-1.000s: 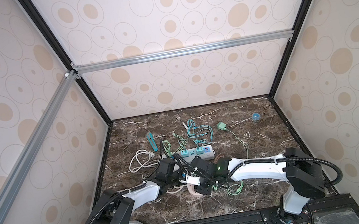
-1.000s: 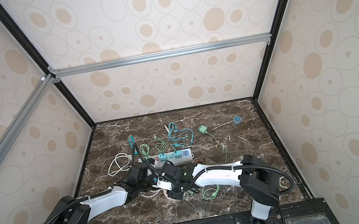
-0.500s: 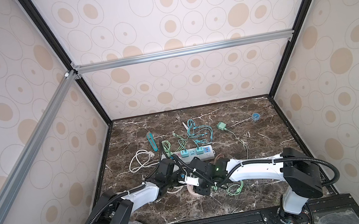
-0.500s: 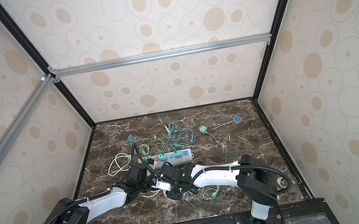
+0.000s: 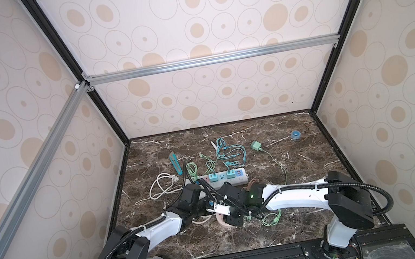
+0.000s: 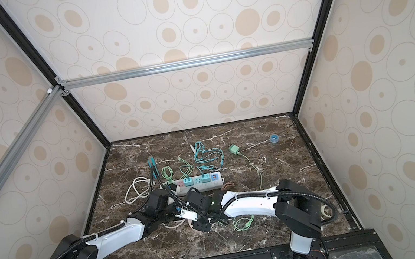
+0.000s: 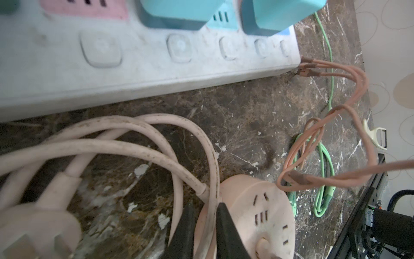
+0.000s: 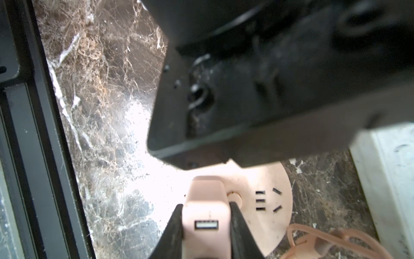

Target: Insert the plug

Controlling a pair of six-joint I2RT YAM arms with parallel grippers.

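Right arm (image 5: 295,201) still; boxy pale-pink USB plug (image 8: 207,224) in right gripper (image 8: 206,205).

Tight, I found: looped pale pink cord (image 7: 134,143) and long white power strip (image 7: 134,74) boxed in the round pink socket hub (image 7: 253,215); dark marble tabletop (image 5: 321,168) lay open rightward.

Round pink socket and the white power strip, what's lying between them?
Loops of pale pink cord on marble, between power strip and socket, in the left wrist view.
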